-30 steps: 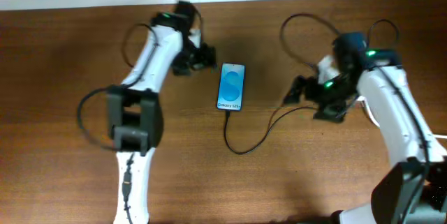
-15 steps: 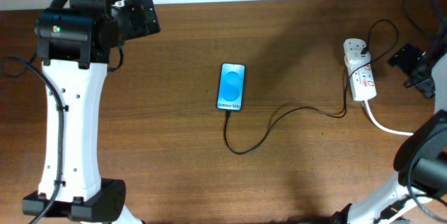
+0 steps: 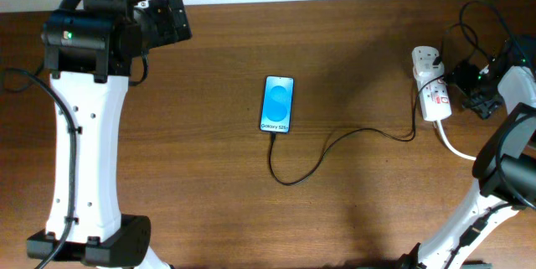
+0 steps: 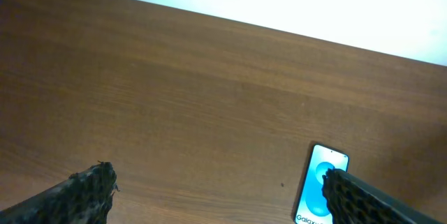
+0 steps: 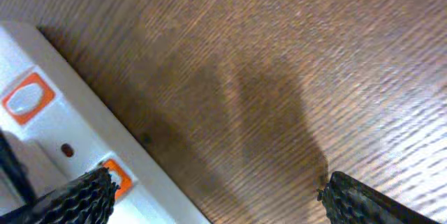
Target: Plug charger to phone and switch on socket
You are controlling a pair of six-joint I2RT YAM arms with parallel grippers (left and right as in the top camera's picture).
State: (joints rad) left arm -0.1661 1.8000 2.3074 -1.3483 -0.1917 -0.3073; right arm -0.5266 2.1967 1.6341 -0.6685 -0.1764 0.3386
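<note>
The phone [image 3: 278, 104] lies mid-table, blue screen up, "Galaxy" end toward the front; it also shows in the left wrist view [image 4: 318, 190]. The thin black charger cable [image 3: 322, 153] runs from the phone's near end in a loop to the white socket [image 3: 430, 93] at the far right. The socket's red switches show in the right wrist view [image 5: 28, 98]. My right gripper [image 3: 475, 93] is open, right beside the socket; one fingertip is over a switch [image 5: 115, 176]. My left gripper [image 3: 172, 19] is open and empty at the back left, far from the phone.
A thick white cord [image 3: 456, 147] leaves the socket toward the front right. Black robot cables [image 3: 473, 22] loop behind the socket. The left arm's elbow is at the front left. The table's back edge meets a white wall [image 4: 279, 1].
A second ago both arms were near the phone. Since then the left arm has pulled back to the far left. In the last half second the right gripper moved left to the socket.
</note>
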